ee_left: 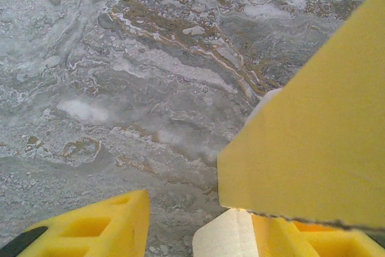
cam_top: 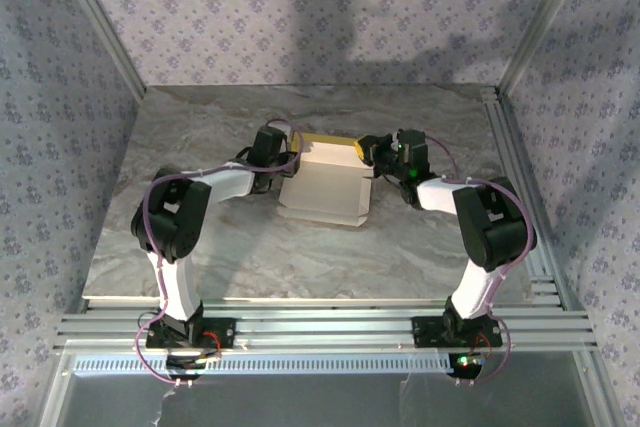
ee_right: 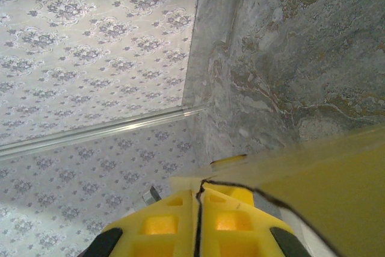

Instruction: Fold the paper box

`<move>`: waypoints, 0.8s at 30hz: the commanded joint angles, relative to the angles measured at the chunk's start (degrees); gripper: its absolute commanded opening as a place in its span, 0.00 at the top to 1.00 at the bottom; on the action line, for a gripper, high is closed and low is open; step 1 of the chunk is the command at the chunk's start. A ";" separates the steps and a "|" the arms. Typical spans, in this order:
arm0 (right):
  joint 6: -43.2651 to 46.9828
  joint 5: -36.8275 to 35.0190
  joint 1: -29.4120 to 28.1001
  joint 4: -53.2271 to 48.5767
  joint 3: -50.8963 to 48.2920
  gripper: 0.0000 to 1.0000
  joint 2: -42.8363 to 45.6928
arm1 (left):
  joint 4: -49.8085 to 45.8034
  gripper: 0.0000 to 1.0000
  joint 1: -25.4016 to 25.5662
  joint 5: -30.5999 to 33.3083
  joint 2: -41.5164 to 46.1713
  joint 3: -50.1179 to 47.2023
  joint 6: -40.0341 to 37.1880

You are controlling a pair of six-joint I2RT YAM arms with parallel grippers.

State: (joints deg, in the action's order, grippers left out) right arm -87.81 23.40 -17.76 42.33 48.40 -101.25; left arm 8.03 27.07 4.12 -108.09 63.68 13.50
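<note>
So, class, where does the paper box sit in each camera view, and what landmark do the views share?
Top external: paper box, centre, white face showing.
Left wrist: paper box, right side, yellow face.
Right wrist: paper box, lower right, yellow face.
Shared landmark: the grey marbled table.

light: soft, overhead | shadow: dark patch on back wall | close-ups: soft

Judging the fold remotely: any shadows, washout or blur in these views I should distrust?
Top external: broad shadows cross the back wall; the paper box looks washed out, creases faint. Left wrist: yellow flap soft, table sharp. Right wrist: cardboard edge blurred up close.
</note>
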 commanded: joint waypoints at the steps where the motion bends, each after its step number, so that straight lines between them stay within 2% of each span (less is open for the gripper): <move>1: 1.46 -0.90 0.51 -3.69 0.97 1.00 -0.18 | 1.29 0.50 -0.85 -4.33 3.58 2.21 0.47; 4: 1.25 -0.99 0.54 -3.92 1.08 1.00 -0.39 | -0.79 0.47 -1.25 -8.35 4.74 2.12 -0.27; 7: 1.27 -0.99 0.68 -4.03 1.01 1.00 -0.50 | -2.34 0.47 -1.43 -8.61 6.34 -0.08 -1.57; 17: 1.21 -0.80 0.67 -4.09 1.48 1.00 -0.53 | 5.80 0.48 -4.51 -17.42 11.19 -12.11 -3.16; 24: 1.06 -0.90 0.53 -4.25 1.85 1.00 -0.62 | 6.05 0.48 -4.20 -18.32 7.04 -8.58 -3.41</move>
State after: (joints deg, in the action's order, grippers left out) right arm -87.83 23.38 -17.50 41.36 49.04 -101.25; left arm 11.35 22.02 -12.05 -99.18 51.88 11.33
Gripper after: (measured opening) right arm 0.045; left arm 0.522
